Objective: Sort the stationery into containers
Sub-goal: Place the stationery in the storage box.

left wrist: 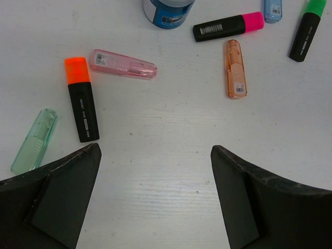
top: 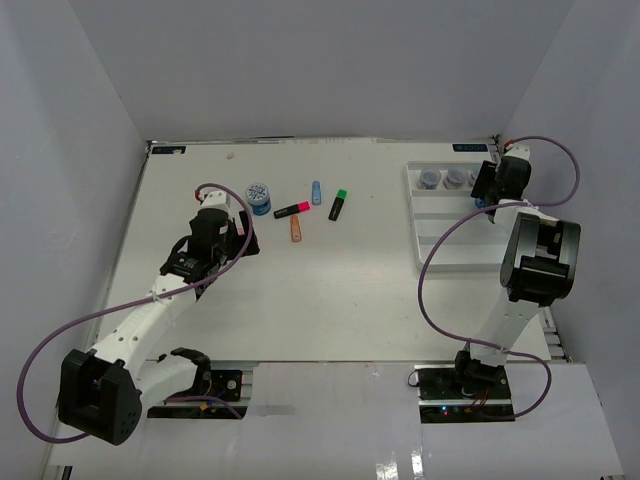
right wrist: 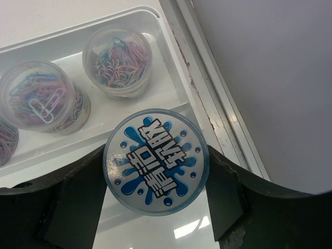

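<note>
Left wrist, top edge: blue jar point(left wrist: 168, 13), pastel blue highlighter point(left wrist: 273, 9) cut off. Right wrist, left edge: paperclip jar point(right wrist: 5, 141) mostly cropped.

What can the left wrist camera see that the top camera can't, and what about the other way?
Only the left wrist view: the black highlighter with an orange cap, the clear pink highlighter and the pale green highlighter; from above, the left arm mostly covers them. Only the top view: the white plastic tray with ridges, holding grey-lidded round jars. Both: the black highlighter with a pink cap, the clear orange highlighter, the black highlighter with a green cap, the pale blue highlighter and the blue round jar.
</note>
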You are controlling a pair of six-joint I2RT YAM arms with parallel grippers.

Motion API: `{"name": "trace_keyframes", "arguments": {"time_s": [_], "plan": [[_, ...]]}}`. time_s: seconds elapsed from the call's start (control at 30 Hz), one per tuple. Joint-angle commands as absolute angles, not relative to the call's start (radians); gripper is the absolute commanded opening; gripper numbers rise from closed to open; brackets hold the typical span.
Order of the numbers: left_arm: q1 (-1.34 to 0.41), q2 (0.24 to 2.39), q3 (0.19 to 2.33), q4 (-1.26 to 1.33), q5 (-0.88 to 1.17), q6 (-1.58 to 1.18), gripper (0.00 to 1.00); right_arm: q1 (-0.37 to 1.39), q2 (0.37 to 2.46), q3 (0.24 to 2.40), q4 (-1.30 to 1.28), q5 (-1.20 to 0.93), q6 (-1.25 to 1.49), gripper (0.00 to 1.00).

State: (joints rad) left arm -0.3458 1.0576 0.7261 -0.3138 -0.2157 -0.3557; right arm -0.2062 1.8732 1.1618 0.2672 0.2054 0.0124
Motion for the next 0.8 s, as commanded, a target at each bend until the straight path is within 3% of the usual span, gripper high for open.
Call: {"name": "trace_keyframes", "arguments": {"time_s": [0.0,0.3,0.63,0.77], "plan": [[-0.341,1.055,0.732,-0.311,-0.202,-0.356,0.98,-0.221,1.896,1.183,0.359,0.190,0.028,0.36],[-0.341,1.066,0.735,-0.311,-0.199,-0.356,0.98,-0.229,1.933,1.204,0.351,0.169,0.035,0.45],[-0.341,1.061,0.735,-0.310,-0.212,-0.367,0.98,-0.224,1.800,1.198,0.213,0.138,0.070,0.90],[-0.341,1.084,0.753,-0.319,-0.209,-0.408,0.98,-0.210,1.668,1.128,0.187,0.097,0.124,0.98]]}}
